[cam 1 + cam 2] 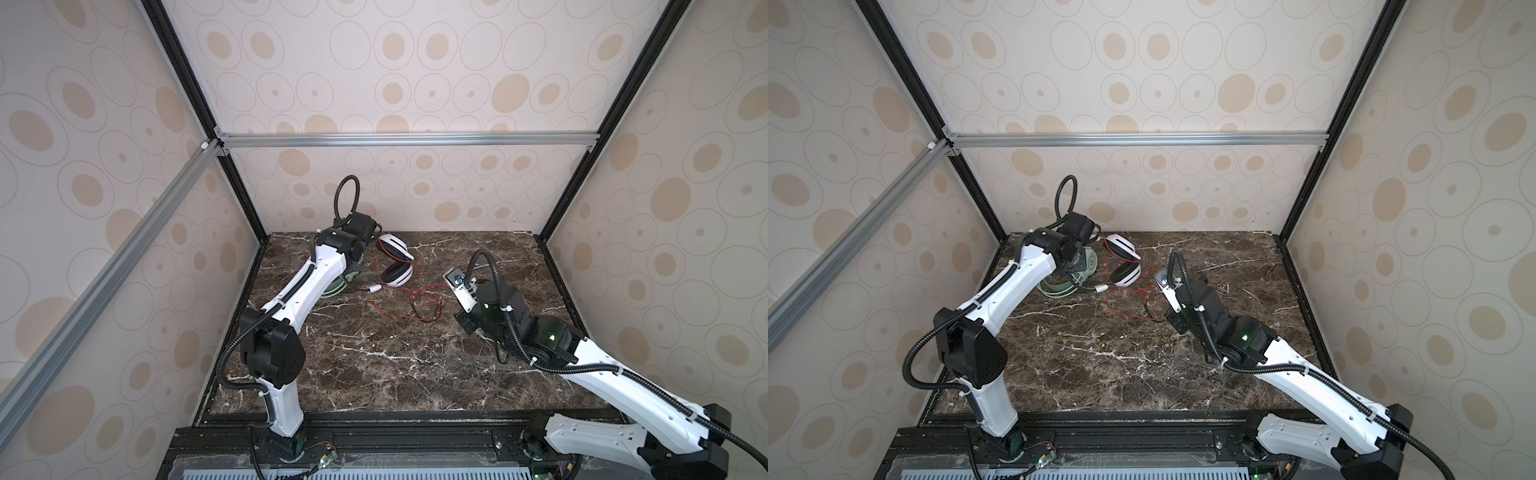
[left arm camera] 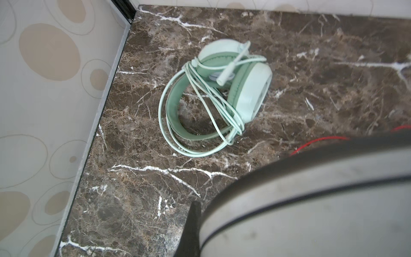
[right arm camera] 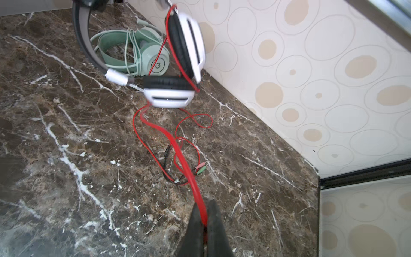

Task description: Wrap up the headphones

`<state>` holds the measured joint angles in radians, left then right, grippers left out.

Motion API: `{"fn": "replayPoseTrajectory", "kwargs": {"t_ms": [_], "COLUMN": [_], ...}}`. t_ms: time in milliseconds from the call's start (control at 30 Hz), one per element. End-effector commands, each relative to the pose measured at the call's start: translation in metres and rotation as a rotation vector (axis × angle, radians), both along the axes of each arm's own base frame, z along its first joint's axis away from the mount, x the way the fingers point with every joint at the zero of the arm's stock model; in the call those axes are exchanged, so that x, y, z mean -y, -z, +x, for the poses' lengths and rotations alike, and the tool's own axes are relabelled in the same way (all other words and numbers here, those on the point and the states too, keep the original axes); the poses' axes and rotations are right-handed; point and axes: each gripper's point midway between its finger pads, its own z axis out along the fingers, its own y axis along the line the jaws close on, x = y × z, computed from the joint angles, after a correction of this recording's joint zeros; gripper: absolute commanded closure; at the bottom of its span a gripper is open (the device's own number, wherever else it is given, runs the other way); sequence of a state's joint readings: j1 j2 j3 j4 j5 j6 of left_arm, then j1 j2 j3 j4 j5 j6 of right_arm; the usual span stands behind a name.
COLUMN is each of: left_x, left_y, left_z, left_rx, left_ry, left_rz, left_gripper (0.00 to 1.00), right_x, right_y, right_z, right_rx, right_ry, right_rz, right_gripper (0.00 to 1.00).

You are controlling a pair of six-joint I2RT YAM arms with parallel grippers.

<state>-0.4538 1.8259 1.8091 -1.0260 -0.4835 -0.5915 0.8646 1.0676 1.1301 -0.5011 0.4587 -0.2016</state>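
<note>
Nearest, the right gripper [image 3: 205,219] has its black jaws pinched together on the red cable [image 3: 172,142]. Only the right wrist view shows this grip; in both top views the wrist's bulk covers the fingertips. The cable is thin and glossy. It runs fairly straight from the jaws to the white pair [image 3: 171,94], and its slack loops lie on the table [image 1: 374,374], dark brown marble with white veins. Among the loops that wrist view picks out small pink and green plugs [image 3: 201,169], too small to make out from above.

Farther on, left of centre, the white pair has oval cups with white shells and black pads. One cup lies flat and low, the other stands on edge above it. I cannot tell whether the lower cup touches the table. The grey headband [image 2: 311,200] fills a corner of the left wrist view as a blur. The left gripper [image 1: 1075,266] is clamped on it. Only one black finger [image 2: 193,222] shows; the other is hidden behind the band.

Farthest, at the far left near the wall [image 2: 44,111], the mint pair [image 2: 222,89] lies on the table just beside the white pair. Its pale cable [image 2: 200,98] is wound around band and cups. In both top views the left arm [image 1: 307,282] covers part of it.
</note>
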Motion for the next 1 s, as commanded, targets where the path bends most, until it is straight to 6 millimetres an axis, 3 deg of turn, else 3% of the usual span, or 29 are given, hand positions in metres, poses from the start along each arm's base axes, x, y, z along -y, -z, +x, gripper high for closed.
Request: {"fn": "replayPoseTrajectory", "kwargs": {"t_ms": [0,133,233,433,767,967], "left_x": [0.01,0.032,0.054,0.085,0.118,0.135], "left_y": [-0.021,-0.002,0.004,0.014,0.008,-0.004], "left_z": [-0.008,-0.027,-0.042,-0.074,-0.114,-0.127], "left_rx": [0.087,0.042,0.027,0.008,0.001,0.02], "left_ry": [0.081,0.183,0.292,0.451,0.667,0.74], "left_rz": [0.12,0.127,0.107,0.026,-0.139,-0.23], "left_gripper": [1.0,1.0,1.0,1.0,1.0,1.0], "right_x": [-0.002,-0.019,-0.031,-0.028,-0.027,-0.026], "right_y": [-0.01,-0.016,-0.009,0.016,0.049,0.065], "right_z": [0.009,0.021,0.034,0.071,0.122,0.139], "right_rx": [0.04,0.033,-0.005,-0.135,-0.318,-0.436], "right_ry": [0.009,-0.016,-0.018,0.023,0.033,0.03], "right_rz": [-0.068,-0.06,-0.053,0.036,0.208,0.344], "right_gripper": [1.0,1.0,1.0,1.0,1.0,1.0]}}
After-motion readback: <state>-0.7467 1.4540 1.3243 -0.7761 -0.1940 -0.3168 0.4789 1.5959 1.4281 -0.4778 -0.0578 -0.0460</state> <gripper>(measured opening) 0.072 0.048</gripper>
